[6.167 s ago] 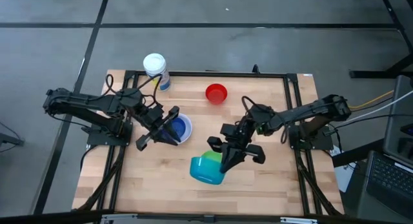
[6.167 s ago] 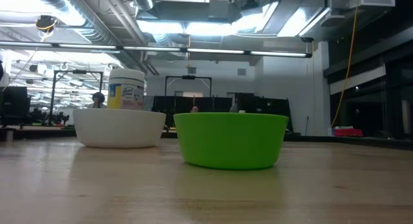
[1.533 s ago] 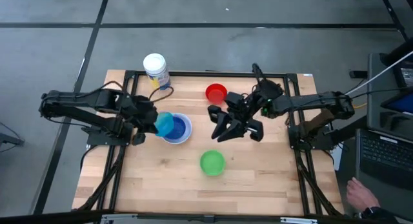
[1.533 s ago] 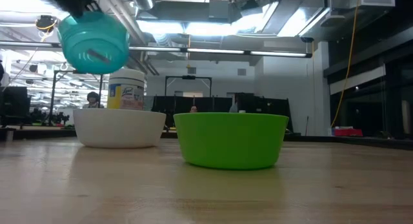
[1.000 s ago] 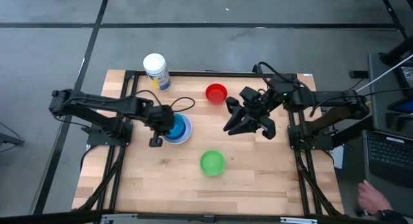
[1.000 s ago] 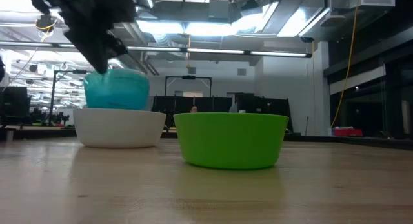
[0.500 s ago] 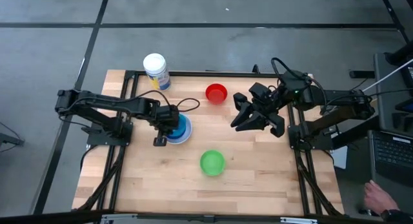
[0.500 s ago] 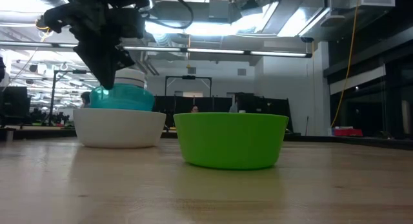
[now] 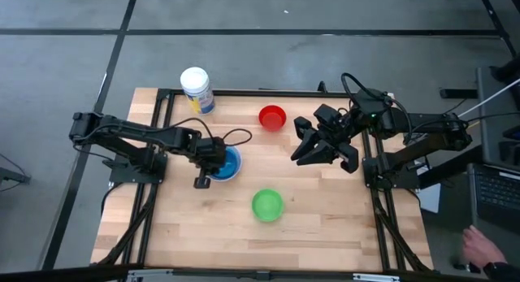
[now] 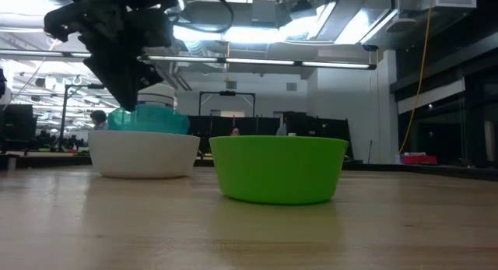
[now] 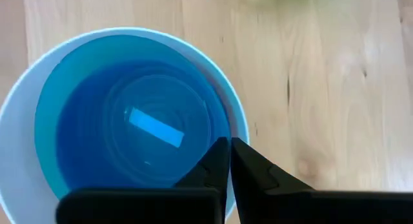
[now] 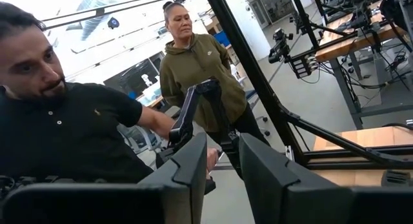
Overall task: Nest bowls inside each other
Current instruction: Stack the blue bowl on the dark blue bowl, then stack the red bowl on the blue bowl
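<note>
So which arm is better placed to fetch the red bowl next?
Right: the right gripper hangs free high above the table, while the left gripper is shut at the white bowl stack.

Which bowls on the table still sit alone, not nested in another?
The red bowl and the green bowl. Each stands by itself; the teal bowl sits inside the white bowl.

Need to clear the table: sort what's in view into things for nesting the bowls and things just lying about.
For the job: white bowl with the dark blue bowl and teal bowl in it; green bowl; red bowl; left gripper, fingers shut.

Lying about: white-lidded container.
</note>
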